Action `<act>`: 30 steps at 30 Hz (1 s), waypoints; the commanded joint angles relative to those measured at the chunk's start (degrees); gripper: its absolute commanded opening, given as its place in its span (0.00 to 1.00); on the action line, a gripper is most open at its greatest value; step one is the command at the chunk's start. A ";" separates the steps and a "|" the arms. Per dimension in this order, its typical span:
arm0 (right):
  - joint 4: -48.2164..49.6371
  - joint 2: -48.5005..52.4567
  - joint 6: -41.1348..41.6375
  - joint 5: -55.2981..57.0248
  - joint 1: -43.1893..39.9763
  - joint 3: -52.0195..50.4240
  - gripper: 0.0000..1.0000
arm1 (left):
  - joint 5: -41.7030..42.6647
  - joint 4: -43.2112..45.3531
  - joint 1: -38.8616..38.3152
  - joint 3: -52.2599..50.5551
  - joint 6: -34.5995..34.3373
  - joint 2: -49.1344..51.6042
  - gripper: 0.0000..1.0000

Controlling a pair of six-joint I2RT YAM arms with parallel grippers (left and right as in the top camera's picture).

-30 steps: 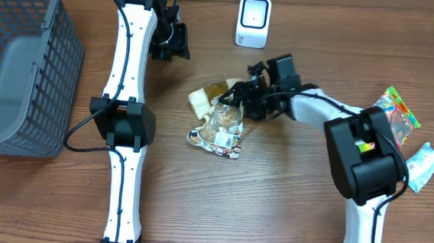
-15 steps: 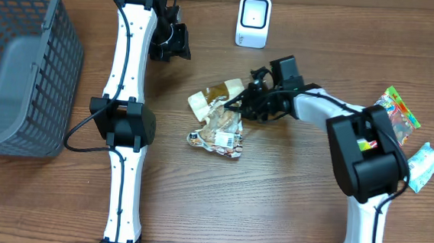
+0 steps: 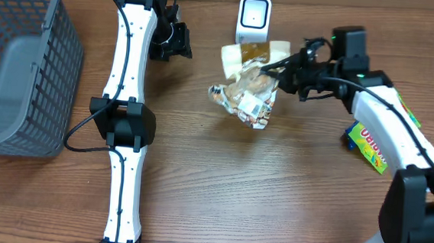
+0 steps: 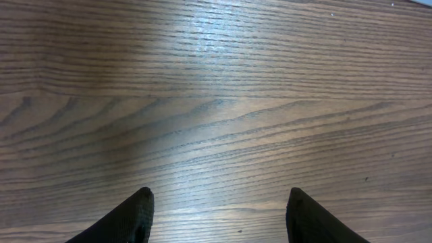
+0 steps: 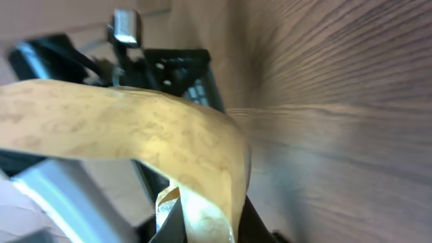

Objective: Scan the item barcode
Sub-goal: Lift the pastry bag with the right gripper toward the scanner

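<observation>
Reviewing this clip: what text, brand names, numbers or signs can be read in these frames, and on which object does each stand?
No text is legible in any view.
Snack bag, held in the right gripper: white label patches, print too small to read.
Colourful packet: large lettering, too blurred to read.
Scanner: no readable marking.
Right wrist view: tan patterned wrapper, blurred, nothing readable.

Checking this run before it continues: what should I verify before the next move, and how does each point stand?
1. Grip: right tool shut on the snack bag: ok.
2. Position: snack bag held close in front of the scanner: ok.
3. Barcode turned toward the scanner window: cannot tell.
4. Other arm: left tool open, empty, apart from the bag: ok.
</observation>
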 commanded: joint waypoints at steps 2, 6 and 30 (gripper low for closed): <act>3.52 -4.00 12.26 -4.46 -0.52 0.50 0.04 | -0.26 0.02 -0.11 1.11 -0.81 -2.21 0.56; 8.96 -6.43 15.21 -5.70 -0.50 0.50 0.04 | -0.26 0.02 -0.11 1.09 -0.81 -2.21 0.57; 8.70 -9.07 -11.47 18.47 2.40 0.50 0.04 | -0.33 0.11 -0.11 1.11 -0.74 -2.21 1.00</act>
